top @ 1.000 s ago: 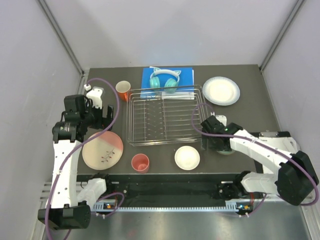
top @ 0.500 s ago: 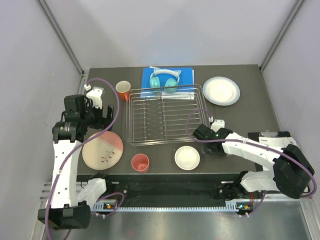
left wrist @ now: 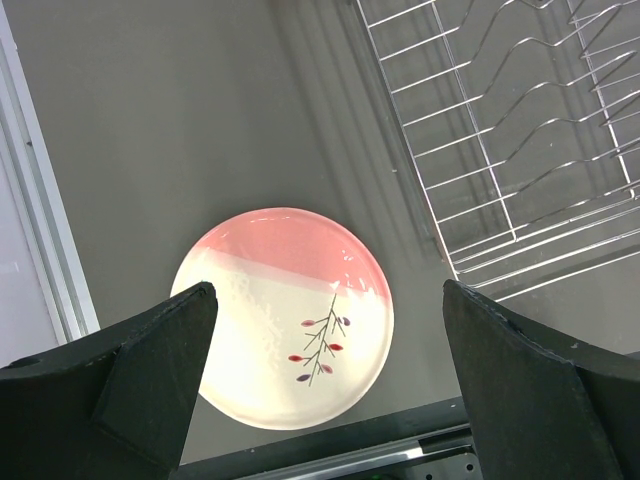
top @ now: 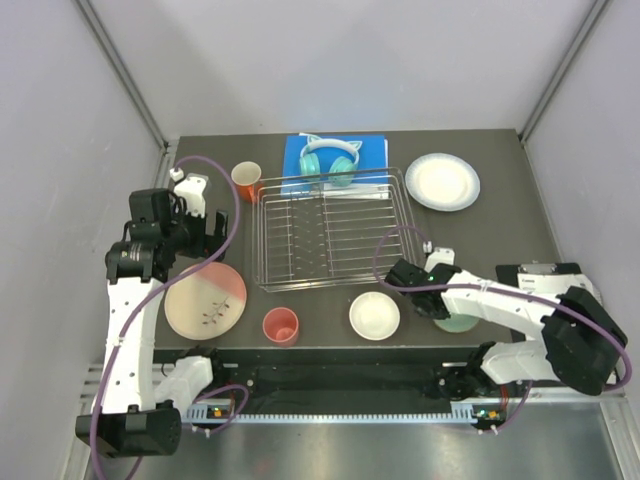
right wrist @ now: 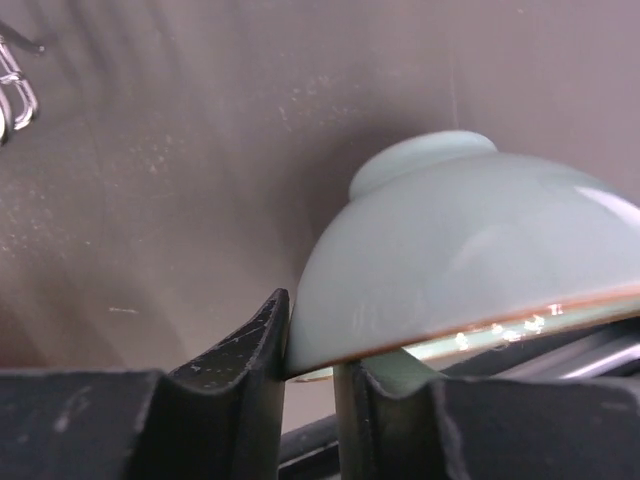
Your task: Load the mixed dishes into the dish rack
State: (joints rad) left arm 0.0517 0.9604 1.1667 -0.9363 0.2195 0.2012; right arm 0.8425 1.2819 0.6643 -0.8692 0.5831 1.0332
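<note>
The mint green bowl (right wrist: pixel 470 250) is tilted on edge, and my right gripper (right wrist: pixel 315 340) is shut on its rim, one finger outside and one inside. From above, the bowl (top: pixel 457 322) peeks out under the right gripper (top: pixel 432 300), near the table's front right. My left gripper (left wrist: pixel 330 300) hangs wide open above the pink-and-cream plate (left wrist: pixel 285 315), holding nothing. The dish rack (top: pixel 262 240) stands in the middle with no dishes in it. An orange cup (top: pixel 246 181), a coral pink cup (top: pixel 281 325), a small white plate (top: pixel 375 315) and a blue-rimmed white plate (top: pixel 442 181) lie around it.
Teal cat-ear headphones (top: pixel 329 160) rest on a blue book (top: pixel 370 150) just behind the rack. The rack's wire corner (left wrist: pixel 500 180) lies right of the left gripper. Grey walls close in both sides.
My right gripper has closed onto the bowl's rim and shifted slightly toward the near edge. The left arm has not moved.
</note>
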